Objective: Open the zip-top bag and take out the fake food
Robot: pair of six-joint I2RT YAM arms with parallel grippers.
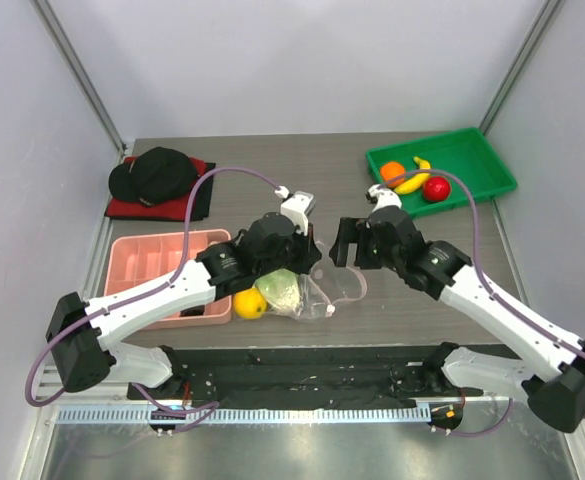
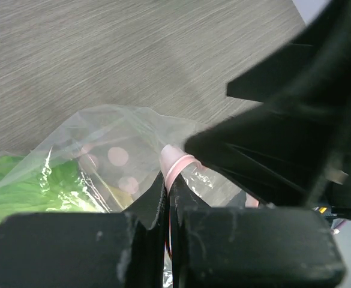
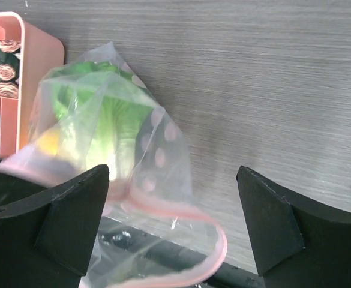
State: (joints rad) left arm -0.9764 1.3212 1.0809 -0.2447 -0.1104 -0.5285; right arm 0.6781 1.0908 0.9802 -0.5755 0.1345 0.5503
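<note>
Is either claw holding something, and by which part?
The left gripper pinches the zip-top bag by its pink zip strip. The right gripper is open and holds nothing.

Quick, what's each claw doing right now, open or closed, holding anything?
Left claw: closed on the pink zip strip of the clear dotted plastic zip-top bag.
Right claw: open, holding nothing.
</note>
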